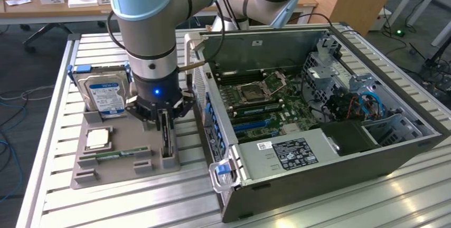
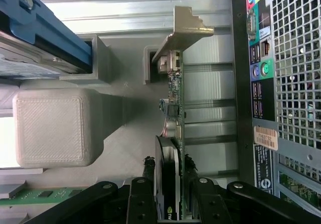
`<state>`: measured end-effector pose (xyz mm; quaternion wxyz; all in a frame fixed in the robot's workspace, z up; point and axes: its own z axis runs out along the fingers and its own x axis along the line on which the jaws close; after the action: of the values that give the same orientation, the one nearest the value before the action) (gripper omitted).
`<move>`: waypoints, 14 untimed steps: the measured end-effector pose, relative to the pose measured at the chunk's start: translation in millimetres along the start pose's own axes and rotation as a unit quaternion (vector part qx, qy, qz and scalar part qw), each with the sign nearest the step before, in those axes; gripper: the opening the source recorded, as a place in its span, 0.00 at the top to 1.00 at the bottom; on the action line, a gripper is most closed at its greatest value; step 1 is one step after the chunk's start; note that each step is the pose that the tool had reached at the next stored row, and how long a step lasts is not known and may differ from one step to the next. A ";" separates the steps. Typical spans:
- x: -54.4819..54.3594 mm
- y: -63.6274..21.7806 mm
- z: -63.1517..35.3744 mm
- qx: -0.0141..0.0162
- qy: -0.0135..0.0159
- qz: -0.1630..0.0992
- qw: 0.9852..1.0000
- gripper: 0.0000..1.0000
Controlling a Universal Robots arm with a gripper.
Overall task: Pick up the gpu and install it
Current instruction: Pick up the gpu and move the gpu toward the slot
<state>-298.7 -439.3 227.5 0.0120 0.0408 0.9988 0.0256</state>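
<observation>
Directly beneath the gripper [image 1: 164, 118] the gpu [image 2: 176, 108] stands on its long edge in a slot of the grey printed holder [image 1: 123, 167], which sits on the slatted table just beside the open computer case [image 1: 317, 170]. The holder is on the exterior view's left of the case.

What matters for the grip is how the card lines up with the jaws. The wrist view looks along the board edge-on. Its long axis runs straight out from between the two fingers [image 2: 148, 176] to the pale metal bracket [image 2: 186, 28] at the far end. The flat faces of the card therefore face the pads, so the closing line crosses its thin dimension and not its length.

The jaws stand apart, one finger on each side of the board and its black cooler. They are close to it, but I judge they are not pinching it, and the card looks fully seated in its slot. The gripper sits over the end of the card away from the bracket, not over its middle.

In the exterior view the card's length runs roughly parallel to the case's rear panel, with the wrist vertical above it. The hard drive [image 1: 104, 95] stands in its own slot on the holder, to the exterior view's left of the gripper. The processor [image 1: 97, 138] and the green memory stick [image 1: 113, 154] also lie on the holder, apart from the fingers.
</observation>
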 end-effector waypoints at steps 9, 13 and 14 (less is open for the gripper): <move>0.0 -0.1 0.0 0.000 0.000 0.000 1.000 0.64; 0.0 -0.1 0.0 0.000 0.000 0.000 1.000 0.66; 0.0 -0.1 0.0 0.000 0.000 0.000 1.000 0.72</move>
<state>-298.7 -439.4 227.5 0.0118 0.0407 0.9988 0.0257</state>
